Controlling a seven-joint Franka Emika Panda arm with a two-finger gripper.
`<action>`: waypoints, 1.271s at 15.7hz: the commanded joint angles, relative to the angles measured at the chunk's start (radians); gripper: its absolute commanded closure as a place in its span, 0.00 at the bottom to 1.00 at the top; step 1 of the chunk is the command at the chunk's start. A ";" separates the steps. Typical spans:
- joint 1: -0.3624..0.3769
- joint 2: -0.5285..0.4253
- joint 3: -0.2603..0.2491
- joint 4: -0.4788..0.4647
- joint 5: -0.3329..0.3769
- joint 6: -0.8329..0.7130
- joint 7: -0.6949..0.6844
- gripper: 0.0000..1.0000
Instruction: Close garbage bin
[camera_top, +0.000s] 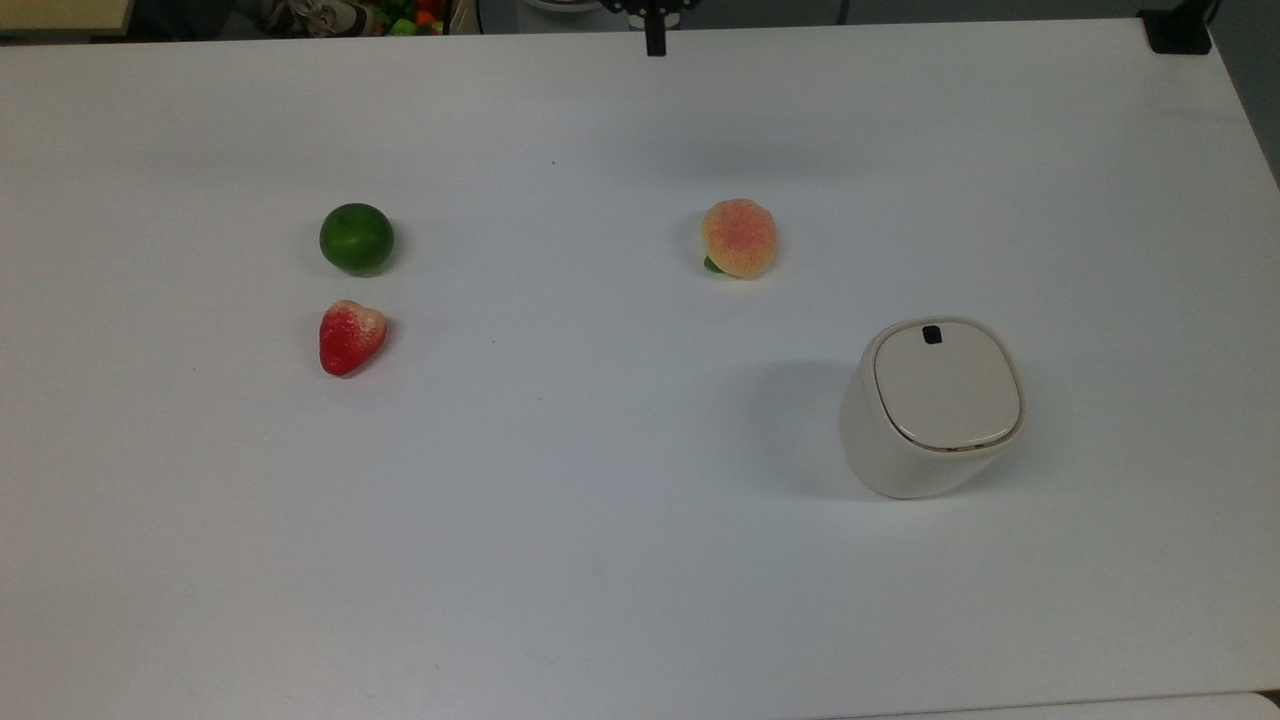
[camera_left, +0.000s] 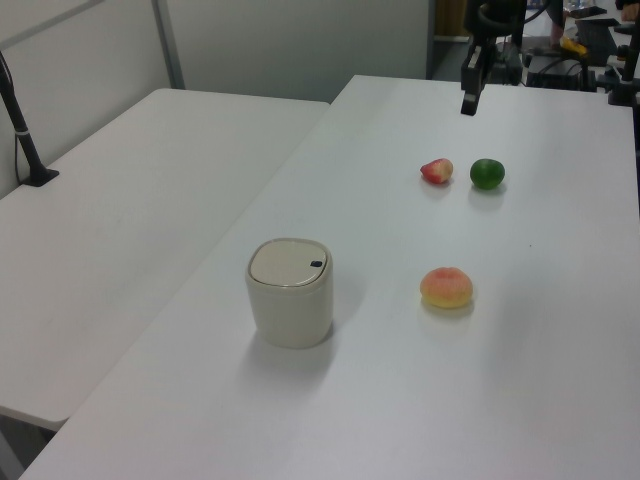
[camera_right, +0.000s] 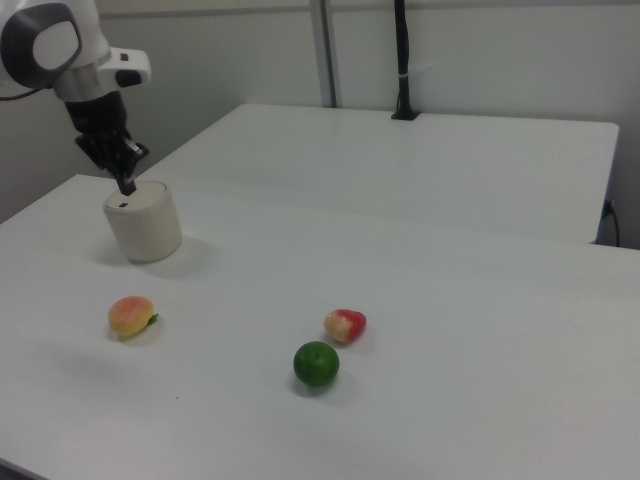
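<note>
The bin (camera_top: 932, 408) stands upright on the white tabletop (camera_top: 600, 500), toward the top view's lower right, its flat lid down flush on the body and a small black tab (camera_top: 932, 335) at the lid's far edge. In the left view the bin (camera_left: 290, 292) sits near the tabletop's left edge; in the right view it (camera_right: 144, 221) stands at the far left.

The gripper (camera_top: 655, 38) hangs at the top view's upper edge, above the tabletop's far side, well apart from the bin. Its fingers (camera_left: 468, 100) point down and look pressed together with nothing between them. In the right view the gripper (camera_right: 126, 183) appears just over the bin's lid, though the other views place it well away.

A peach (camera_top: 739, 237) lies between gripper and bin in the top view. A lime (camera_top: 356, 239) and a strawberry (camera_top: 351, 336) lie close together toward the top view's left, well apart from the bin
</note>
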 joint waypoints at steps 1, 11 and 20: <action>-0.067 -0.026 -0.007 -0.018 0.027 -0.031 -0.098 1.00; -0.138 0.068 -0.079 0.160 0.073 -0.097 -0.206 0.00; -0.127 0.060 -0.082 0.151 -0.012 -0.148 -0.315 0.00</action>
